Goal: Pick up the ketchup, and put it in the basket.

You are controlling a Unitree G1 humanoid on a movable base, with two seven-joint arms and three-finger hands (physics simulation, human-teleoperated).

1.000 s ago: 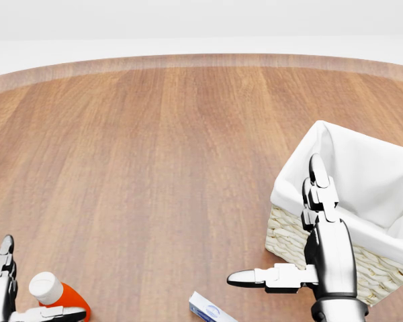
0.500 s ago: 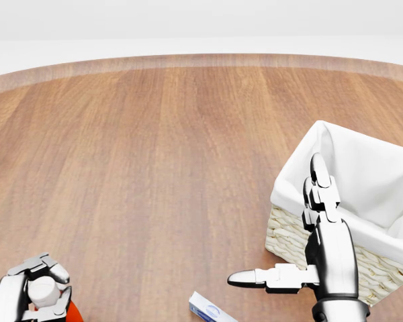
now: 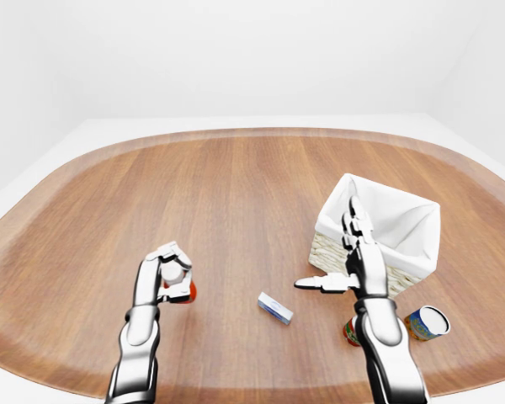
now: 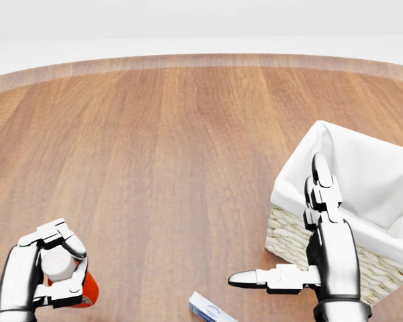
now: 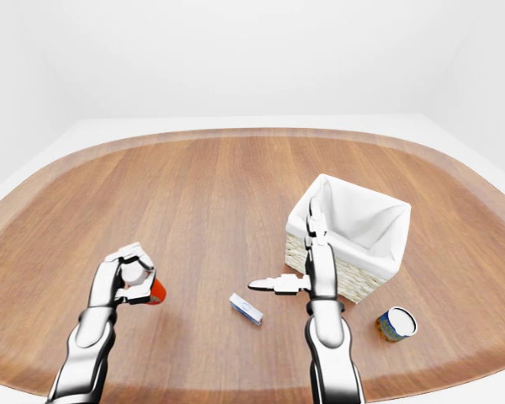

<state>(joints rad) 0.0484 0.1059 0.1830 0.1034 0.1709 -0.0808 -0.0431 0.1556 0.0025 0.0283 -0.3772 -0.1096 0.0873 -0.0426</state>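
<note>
Red ketchup bottle (image 4: 82,287) with white cap, at 7 o'clock in the head view, clasped by the left hand (image 4: 46,268). At 4 o'clock, woven wicker basket (image 4: 336,251), white cloth-lined; right hand (image 4: 316,248) beside it, fingers spread, empty. Small white-blue box (image 4: 211,311) at 6; writing unreadable.

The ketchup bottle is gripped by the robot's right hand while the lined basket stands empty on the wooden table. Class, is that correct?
One detail is wrong: the left hand, not the right, has its fingers closed round the ketchup bottle, as the head view shows. The right hand hovers open beside the basket, which is indeed empty on the wooden table.
</note>
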